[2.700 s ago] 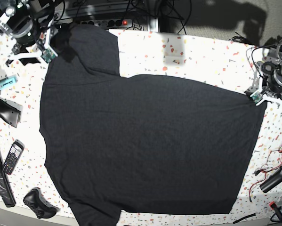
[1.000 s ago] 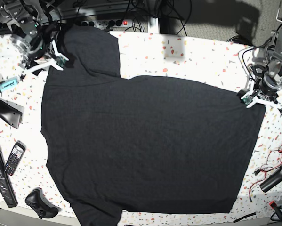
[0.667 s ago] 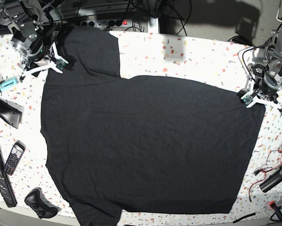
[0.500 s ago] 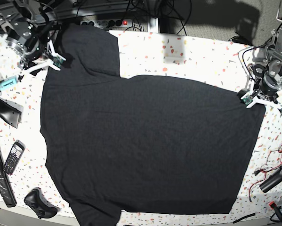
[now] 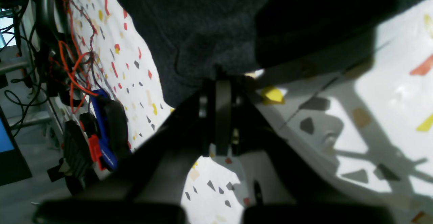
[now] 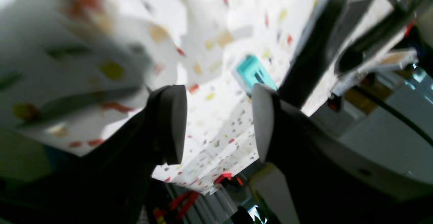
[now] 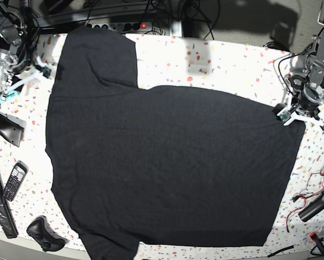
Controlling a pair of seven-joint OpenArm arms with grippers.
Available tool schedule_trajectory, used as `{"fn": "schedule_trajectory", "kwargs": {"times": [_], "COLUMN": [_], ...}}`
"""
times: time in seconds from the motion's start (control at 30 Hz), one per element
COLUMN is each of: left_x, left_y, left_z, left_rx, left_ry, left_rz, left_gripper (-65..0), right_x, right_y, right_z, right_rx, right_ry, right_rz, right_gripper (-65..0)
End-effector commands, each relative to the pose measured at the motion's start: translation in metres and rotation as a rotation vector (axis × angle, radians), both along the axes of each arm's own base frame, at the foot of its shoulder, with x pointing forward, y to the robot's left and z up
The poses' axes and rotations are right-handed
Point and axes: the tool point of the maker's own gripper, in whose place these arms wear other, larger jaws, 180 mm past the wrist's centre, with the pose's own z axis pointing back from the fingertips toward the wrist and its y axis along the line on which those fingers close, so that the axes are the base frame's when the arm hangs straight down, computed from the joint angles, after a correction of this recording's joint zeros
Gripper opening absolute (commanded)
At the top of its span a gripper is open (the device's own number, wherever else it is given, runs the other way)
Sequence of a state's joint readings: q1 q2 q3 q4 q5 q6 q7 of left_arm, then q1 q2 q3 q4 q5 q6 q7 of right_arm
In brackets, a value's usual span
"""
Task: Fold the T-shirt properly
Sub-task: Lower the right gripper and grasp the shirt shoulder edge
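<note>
Left wrist shows left end effector (image 5: pixel 220 82) clenched on T-shirt (image 5: pixel 209 24) hem.

Left gripper (image 7: pixel 291 116) low at right side of scene, jaws pressed together, tips meeting as thin seam in wrist view (image 5: pixel 221 92), pointing toward scene centre. Right gripper (image 7: pixel 22 81) at far left corner, raised, jaws spread wide; wrist view (image 6: pixel 219 126) shows clear gap between both fingers (image 6: pixel 171 122), nothing held.

Cable-cluttered lab bench (image 7: pixel 232 65)
</note>
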State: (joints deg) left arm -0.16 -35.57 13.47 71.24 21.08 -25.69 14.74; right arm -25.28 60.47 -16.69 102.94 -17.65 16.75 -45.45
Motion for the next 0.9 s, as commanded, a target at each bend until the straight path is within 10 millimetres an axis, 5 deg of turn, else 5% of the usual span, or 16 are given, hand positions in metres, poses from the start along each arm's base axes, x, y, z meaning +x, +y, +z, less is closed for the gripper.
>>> {"fn": "schedule_trajectory", "kwargs": {"times": [0.0,0.13,0.43,0.7,0.87], "left_x": [-0.008,-0.007,-0.005,-0.005,-0.006], "left_y": [-0.001,-0.002,-0.025,-0.039,-0.037], "left_z": [-0.005,-0.005,-0.009,-0.012,-0.012], "left_rx": [-0.012,-0.019,-0.081,-0.112,-0.105], "left_ry": [0.045,0.040,0.027,0.025,0.029], "left_rz": [-0.005,-0.009,-0.024,-0.027,-0.022], "left_gripper": [-65.0,-65.0,-65.0,-65.0,-65.0], "right_x": [0.016,0.032,0.038,0.029,0.022], "right_y": [-0.012,0.000,0.064,0.066,0.051], "right_z": [0.021,0.026,0.004,-0.006,-0.017], "right_rx": [-0.052,0.017,0.282,0.282,0.249], "right_ry": [-0.076,-0.165,-0.216,-0.142,-0.095], "right_rz": [0.005,0.026,0.145,0.166,0.143], "right_gripper": [-36.0,-36.0,-36.0,-38.6,-39.2]}}
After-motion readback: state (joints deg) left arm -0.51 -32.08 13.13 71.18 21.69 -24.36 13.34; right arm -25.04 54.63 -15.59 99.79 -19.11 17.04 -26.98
